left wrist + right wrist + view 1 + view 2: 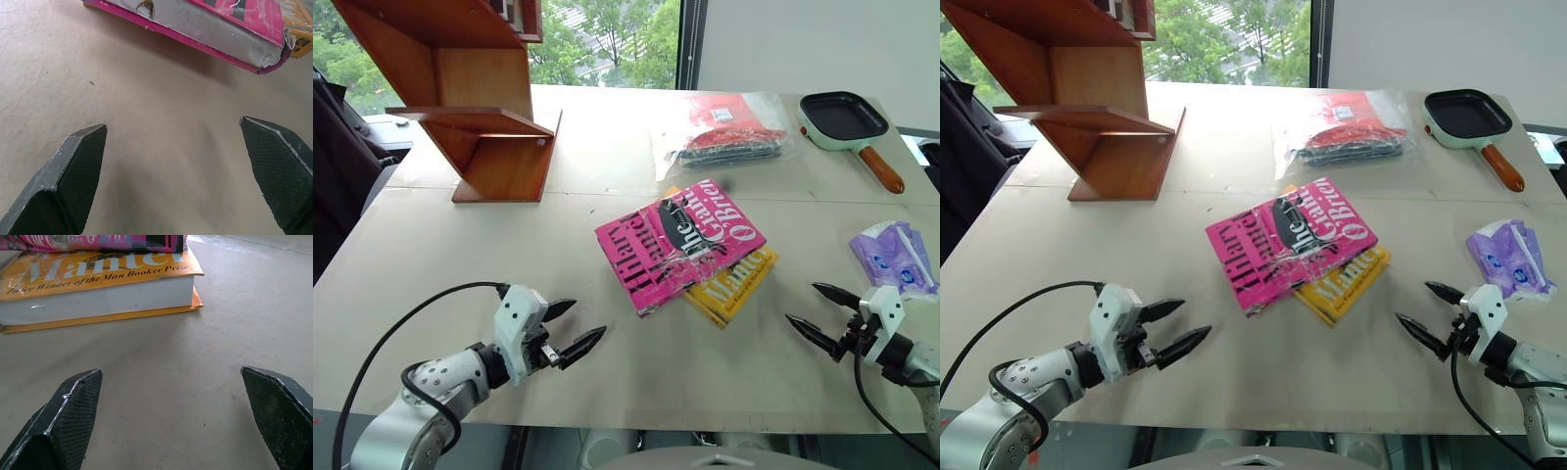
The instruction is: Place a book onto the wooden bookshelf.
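Note:
The pink book lies flat in the middle of the table, partly on top of a yellow book. The wooden bookshelf stands at the table's far left. My left gripper hovers open near the front edge, left of the books, fingers aimed at the pink book's edge. On the right, my right gripper is open too, pointing at the yellow book's page side. Neither gripper touches anything.
A clear bag of red and dark items lies behind the books. A black pan with a wooden handle sits at the far right. A purple packet lies just beyond my right gripper.

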Tool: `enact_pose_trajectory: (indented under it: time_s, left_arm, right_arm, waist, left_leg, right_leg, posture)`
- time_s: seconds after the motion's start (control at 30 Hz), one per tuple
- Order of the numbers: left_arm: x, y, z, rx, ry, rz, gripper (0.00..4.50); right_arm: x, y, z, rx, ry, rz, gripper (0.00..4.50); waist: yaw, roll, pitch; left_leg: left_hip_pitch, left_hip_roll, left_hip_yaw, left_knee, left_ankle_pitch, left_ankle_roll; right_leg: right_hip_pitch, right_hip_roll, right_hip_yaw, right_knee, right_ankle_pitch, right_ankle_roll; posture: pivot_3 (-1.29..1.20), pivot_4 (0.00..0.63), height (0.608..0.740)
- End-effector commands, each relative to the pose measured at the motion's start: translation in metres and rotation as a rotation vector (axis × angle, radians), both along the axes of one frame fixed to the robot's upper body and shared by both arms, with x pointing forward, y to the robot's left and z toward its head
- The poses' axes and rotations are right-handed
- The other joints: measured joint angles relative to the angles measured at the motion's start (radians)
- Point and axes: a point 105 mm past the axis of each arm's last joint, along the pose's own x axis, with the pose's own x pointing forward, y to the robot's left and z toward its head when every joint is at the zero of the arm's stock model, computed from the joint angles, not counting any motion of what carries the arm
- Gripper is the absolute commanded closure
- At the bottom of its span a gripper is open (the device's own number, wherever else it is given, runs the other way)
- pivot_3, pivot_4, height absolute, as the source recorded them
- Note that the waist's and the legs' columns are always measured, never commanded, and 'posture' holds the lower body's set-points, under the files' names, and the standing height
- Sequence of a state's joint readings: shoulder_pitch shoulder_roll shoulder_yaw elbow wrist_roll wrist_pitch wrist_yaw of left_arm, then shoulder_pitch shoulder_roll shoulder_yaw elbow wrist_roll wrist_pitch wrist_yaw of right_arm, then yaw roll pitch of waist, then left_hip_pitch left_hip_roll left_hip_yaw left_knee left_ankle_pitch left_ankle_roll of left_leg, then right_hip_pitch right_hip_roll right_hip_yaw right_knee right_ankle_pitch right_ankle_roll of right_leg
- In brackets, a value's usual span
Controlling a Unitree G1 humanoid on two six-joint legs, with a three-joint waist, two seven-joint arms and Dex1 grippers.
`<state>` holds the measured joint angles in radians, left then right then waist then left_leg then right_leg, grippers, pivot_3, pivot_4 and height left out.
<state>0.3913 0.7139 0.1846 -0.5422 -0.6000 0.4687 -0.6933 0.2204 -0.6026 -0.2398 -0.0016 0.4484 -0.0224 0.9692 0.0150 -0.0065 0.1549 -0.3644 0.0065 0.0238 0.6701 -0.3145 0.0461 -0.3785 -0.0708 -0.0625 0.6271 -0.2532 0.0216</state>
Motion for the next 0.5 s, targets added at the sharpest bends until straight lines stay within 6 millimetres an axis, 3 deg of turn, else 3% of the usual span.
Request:
enact_pose_trajectory:
  time_s: [0.03,0.5]
  left_arm:
    - [-0.0006,-0.0069,0.0035,-0.017,-0.046,-0.028,0.02]
    - [-0.0034,-0.0128,-0.0006,-0.043,-0.069,-0.039,0.02]
  right_arm:
    - [0.0002,-0.0045,0.0121,-0.013,-0.048,0.003,0.0]
    - [0.0048,-0.0119,0.0133,-0.045,-0.05,-0.012,0.0]
  waist:
    - [0.0,0.0,0.0]
    - [0.0,0.001,0.0]
  left_leg:
    - [0.0,0.0,0.0,0.0,0.0,0.0]
    - [0.0,0.0,0.0,0.0,0.0,0.001]
  right_leg:
    - [0.0,0.0,0.0,0.0,0.0,0.0]
    - [0.0,0.0,-0.001,0.0,0.001,0.002]
  posture:
    - [0.0,0.15,0.74]
    - [0.0,0.15,0.74]
